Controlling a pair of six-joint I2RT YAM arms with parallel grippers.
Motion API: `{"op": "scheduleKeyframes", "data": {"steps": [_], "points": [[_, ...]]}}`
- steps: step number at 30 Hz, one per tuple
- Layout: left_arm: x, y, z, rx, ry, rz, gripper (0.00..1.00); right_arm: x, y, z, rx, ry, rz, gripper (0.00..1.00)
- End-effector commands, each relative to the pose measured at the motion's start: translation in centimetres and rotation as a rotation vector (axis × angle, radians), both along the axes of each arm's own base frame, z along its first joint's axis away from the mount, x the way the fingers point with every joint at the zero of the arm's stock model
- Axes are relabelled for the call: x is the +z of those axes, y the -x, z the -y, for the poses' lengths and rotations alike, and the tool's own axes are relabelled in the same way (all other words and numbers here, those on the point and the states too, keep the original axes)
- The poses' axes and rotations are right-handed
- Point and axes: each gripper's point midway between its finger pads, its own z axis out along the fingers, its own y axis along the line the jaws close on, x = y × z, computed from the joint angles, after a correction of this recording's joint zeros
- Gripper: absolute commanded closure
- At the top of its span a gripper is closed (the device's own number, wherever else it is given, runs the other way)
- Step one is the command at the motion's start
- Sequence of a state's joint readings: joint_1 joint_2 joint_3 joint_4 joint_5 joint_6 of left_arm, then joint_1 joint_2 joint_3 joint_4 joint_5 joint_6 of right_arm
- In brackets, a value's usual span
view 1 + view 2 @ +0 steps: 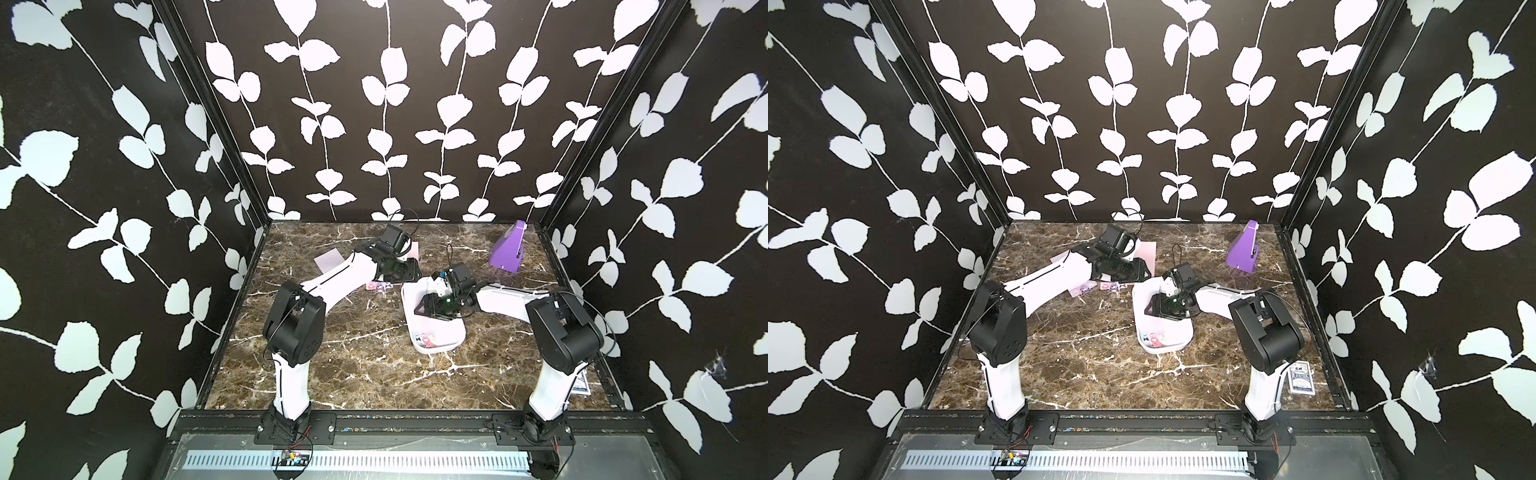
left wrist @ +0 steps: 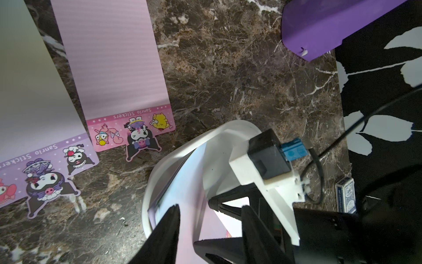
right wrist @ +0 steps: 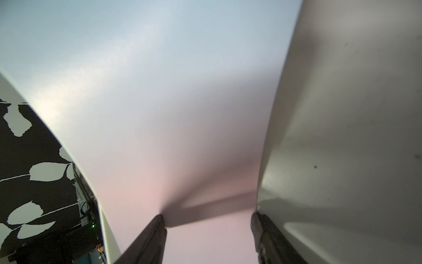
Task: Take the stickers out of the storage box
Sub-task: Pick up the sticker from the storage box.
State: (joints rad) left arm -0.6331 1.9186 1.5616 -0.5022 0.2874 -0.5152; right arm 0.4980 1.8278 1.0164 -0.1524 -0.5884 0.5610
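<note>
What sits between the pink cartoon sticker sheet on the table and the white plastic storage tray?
Only bare brown marble tabletop separates the pink sticker sheet from the rim of the white plastic tray, per the left wrist view.

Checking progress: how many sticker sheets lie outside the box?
2: pink sheet and lilac sheet, side by side on the table beside the storage box. The left arm may hide more.

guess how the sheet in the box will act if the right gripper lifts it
Likely floppy: the sheet seems to bow in a curve by the right gripper. Probably thin and light, like the pink sheet lying flat on the table. Its sheen suggests it may slip.
</note>
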Motion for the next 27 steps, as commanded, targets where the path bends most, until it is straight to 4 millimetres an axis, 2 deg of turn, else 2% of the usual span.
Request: {"op": "scheduleKeyframes", "data": {"steps": [1, 7, 27], "points": [[-0.4, -0.4, -0.3, 0.002, -0.008, 0.005, 0.53, -2.9, 2.1, 0.9, 0.012, 0.081, -0.092, 0.37], [-1.2, -0.5, -0.7, 0.004, -0.031, -0.002, 0.53, -3.0, 2.2, 0.9, 0.013, 0.085, -0.094, 0.37], [-1.3, -0.4, -1.9, 0.012, -0.083, 0.007, 0.53, -3.3, 2.4, 1.1, 0.017, 0.091, -0.106, 0.37]]}}
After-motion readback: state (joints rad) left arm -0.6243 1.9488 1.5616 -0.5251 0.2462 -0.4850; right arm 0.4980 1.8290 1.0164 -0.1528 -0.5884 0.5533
